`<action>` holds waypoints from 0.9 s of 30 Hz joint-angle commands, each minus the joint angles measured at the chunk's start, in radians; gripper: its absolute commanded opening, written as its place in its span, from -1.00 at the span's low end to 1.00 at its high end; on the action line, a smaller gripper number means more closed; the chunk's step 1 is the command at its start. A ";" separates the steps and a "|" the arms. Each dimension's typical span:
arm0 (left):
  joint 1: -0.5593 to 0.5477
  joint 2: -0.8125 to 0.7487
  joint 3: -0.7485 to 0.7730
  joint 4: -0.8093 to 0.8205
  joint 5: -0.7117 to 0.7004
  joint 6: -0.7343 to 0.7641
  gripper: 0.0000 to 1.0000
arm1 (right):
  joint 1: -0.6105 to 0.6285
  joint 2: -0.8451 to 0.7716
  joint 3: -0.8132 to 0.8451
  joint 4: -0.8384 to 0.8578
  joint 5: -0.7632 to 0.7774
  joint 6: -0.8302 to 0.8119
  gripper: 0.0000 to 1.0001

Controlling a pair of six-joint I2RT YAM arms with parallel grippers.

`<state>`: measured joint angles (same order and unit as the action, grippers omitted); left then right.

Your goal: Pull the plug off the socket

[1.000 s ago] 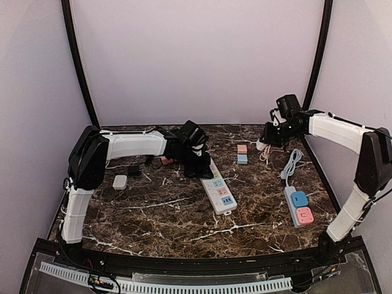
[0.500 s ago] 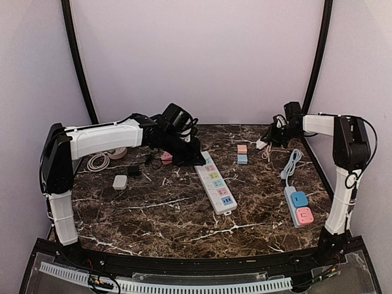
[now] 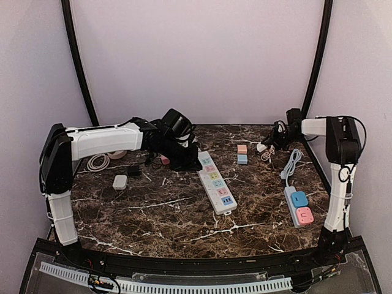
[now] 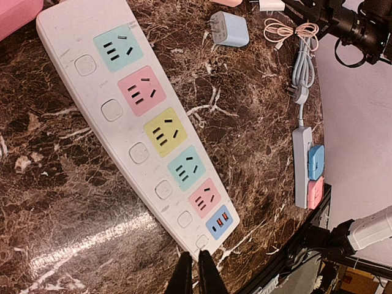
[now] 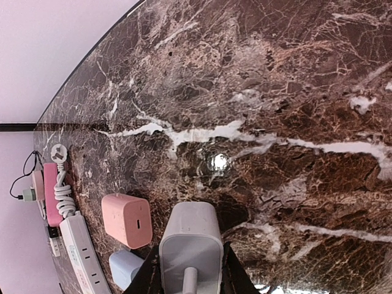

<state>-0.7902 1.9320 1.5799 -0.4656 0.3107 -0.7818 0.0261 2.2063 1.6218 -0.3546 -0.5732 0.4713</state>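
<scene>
A white power strip (image 3: 216, 183) with coloured sockets lies mid-table; in the left wrist view (image 4: 141, 122) all its sockets are empty. My left gripper (image 3: 190, 160) hovers over the strip's far end, its jaws shut together on nothing (image 4: 196, 274). My right gripper (image 3: 271, 143) is at the far right and is shut on a white plug (image 5: 190, 242), held just above the marble. The plug also shows in the top view (image 3: 261, 147). A grey strip (image 3: 294, 208) at the right carries a blue plug (image 3: 299, 199) and a pink plug (image 3: 304, 215).
Loose pink (image 3: 242, 149) and blue (image 3: 242, 159) chargers lie mid-back, a coiled white cable (image 3: 267, 154) and the grey strip's cord (image 3: 292, 162) beside them. At the left are a white charger (image 3: 120, 181), a black one (image 3: 133, 170) and a cable coil (image 3: 97, 162).
The left arm has raised its gripper a little and shifted it slightly toward the white strip's far end. The right arm has folded toward the back right corner, the white plug staying about where it was.
</scene>
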 commanded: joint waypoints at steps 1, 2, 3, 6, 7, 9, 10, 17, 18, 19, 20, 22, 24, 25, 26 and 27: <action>-0.004 -0.054 -0.010 0.003 -0.010 -0.006 -0.88 | -0.004 0.022 0.052 -0.004 0.003 -0.022 -0.53; -0.004 -0.056 -0.011 0.001 -0.012 -0.007 -0.88 | -0.005 0.023 0.053 -0.009 0.012 -0.024 -0.49; -0.004 -0.056 -0.012 0.002 -0.012 -0.007 -0.88 | -0.005 0.023 0.058 -0.017 0.021 -0.027 -0.44; -0.004 -0.057 -0.016 0.003 -0.015 -0.008 -0.88 | -0.005 0.022 0.074 -0.049 0.048 -0.039 -0.26; -0.004 -0.057 -0.017 0.003 -0.015 -0.009 -0.88 | -0.005 0.021 0.079 -0.061 0.061 -0.043 -0.18; -0.004 -0.057 -0.020 0.004 -0.015 -0.010 -0.88 | -0.005 0.017 0.093 -0.090 0.097 -0.055 -0.06; -0.004 -0.057 -0.022 0.007 -0.016 -0.011 -0.88 | -0.005 0.013 0.098 -0.104 0.115 -0.060 -0.01; -0.004 -0.053 -0.024 0.020 -0.013 -0.013 -0.88 | -0.005 -0.026 0.117 -0.170 0.213 -0.097 0.21; -0.004 -0.052 -0.024 0.021 -0.011 -0.013 -0.88 | -0.005 -0.031 0.116 -0.171 0.222 -0.099 0.23; -0.004 -0.051 -0.024 0.022 -0.010 -0.014 -0.88 | -0.005 -0.038 0.113 -0.171 0.228 -0.100 0.25; -0.004 -0.050 -0.024 0.023 -0.010 -0.014 -0.88 | -0.005 -0.043 0.110 -0.174 0.233 -0.102 0.25; -0.004 -0.049 -0.024 0.025 -0.008 -0.016 -0.88 | -0.005 -0.057 0.101 -0.176 0.244 -0.102 0.25; -0.004 -0.048 -0.024 0.027 -0.007 -0.014 -0.88 | 0.000 -0.074 0.092 -0.181 0.260 -0.109 0.26; -0.004 -0.049 -0.025 0.028 -0.007 -0.015 -0.88 | 0.002 -0.084 0.088 -0.187 0.291 -0.114 0.27; -0.004 -0.048 -0.025 0.027 -0.007 -0.015 -0.88 | 0.005 -0.093 0.087 -0.197 0.323 -0.120 0.29; -0.004 -0.048 -0.025 0.029 -0.007 -0.015 -0.88 | 0.008 -0.108 0.086 -0.207 0.348 -0.126 0.31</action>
<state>-0.7902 1.9312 1.5677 -0.4458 0.3027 -0.7944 0.0250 2.1899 1.7092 -0.5335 -0.3294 0.3740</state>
